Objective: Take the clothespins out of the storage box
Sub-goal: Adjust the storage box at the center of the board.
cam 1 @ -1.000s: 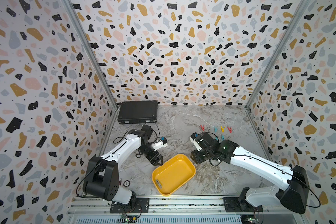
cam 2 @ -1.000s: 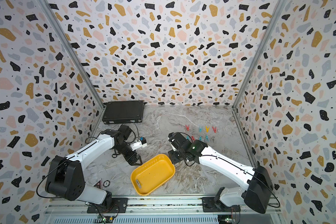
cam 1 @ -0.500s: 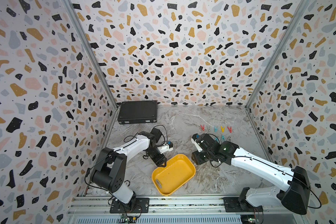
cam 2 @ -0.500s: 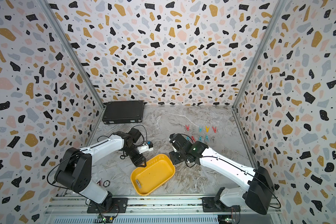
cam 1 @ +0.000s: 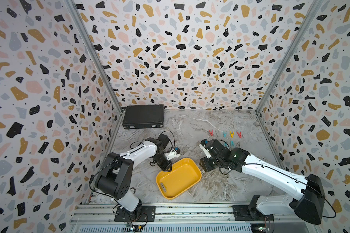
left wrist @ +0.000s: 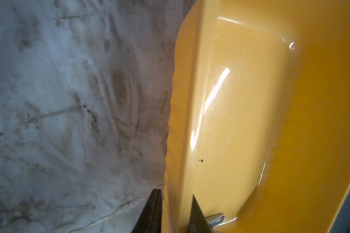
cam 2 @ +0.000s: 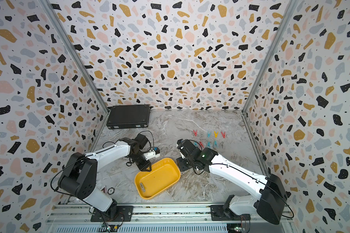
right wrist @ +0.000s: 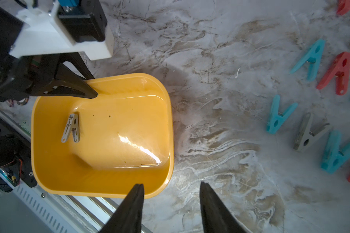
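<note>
The yellow storage box (cam 1: 183, 175) (cam 2: 162, 174) lies near the front of the marble table. One pale grey clothespin (right wrist: 71, 128) (cam 1: 163, 186) lies inside it by a short wall. My left gripper (left wrist: 175, 193) (cam 1: 166, 167) is shut on the box's rim at the far long side, one finger inside and one outside. The right gripper (right wrist: 171, 184) (cam 1: 204, 165) stands open beside the box's right end, holding nothing. Several red, teal, yellow and grey clothespins (cam 1: 232, 134) (cam 2: 208, 144) (right wrist: 279, 115) lie in two rows on the table at the back right.
A flat black case (cam 1: 142, 116) (cam 2: 128, 116) sits in the back left corner. Patterned walls close in the table on three sides. An aluminium rail (cam 1: 190, 209) runs along the front edge.
The left gripper came down to the box's far long side and closed on its rim. The right arm has hardly moved.
</note>
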`<action>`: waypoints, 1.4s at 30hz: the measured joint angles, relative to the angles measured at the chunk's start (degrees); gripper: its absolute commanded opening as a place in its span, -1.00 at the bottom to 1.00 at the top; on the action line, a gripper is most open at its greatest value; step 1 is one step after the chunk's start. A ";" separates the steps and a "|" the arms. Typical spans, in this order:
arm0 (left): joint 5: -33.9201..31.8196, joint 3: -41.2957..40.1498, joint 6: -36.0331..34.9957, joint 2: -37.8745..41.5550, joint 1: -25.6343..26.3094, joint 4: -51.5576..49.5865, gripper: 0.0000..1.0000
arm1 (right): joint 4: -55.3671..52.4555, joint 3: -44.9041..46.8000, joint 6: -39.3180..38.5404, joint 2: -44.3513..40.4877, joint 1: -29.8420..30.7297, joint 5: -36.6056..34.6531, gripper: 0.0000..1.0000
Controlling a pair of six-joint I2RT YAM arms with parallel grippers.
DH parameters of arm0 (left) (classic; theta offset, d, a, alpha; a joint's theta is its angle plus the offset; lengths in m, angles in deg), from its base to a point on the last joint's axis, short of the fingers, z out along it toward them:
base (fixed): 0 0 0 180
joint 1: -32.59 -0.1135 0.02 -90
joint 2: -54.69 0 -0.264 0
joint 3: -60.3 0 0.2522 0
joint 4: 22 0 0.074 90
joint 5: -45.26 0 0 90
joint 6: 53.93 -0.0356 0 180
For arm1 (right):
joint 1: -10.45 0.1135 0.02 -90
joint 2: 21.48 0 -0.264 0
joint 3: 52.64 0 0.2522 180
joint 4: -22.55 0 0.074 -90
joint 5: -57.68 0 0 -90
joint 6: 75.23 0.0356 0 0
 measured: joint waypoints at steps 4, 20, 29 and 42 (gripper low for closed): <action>1.40 0.07 -0.24 -0.55 0.00 -0.87 -0.87 | 0.04 0.17 0.04 -0.13 0.00 0.17 -0.01; 11.89 6.38 -7.58 -7.45 0.00 -12.39 -1.00 | 0.22 0.20 0.04 -1.38 0.00 0.68 -0.04; 18.10 8.04 -13.60 -9.94 0.00 -18.75 -1.00 | 0.20 0.17 0.07 -1.92 0.00 0.76 -0.04; 26.05 11.19 -27.47 -14.78 0.04 -31.10 -1.00 | 0.22 0.17 0.07 -2.75 0.00 0.33 -0.04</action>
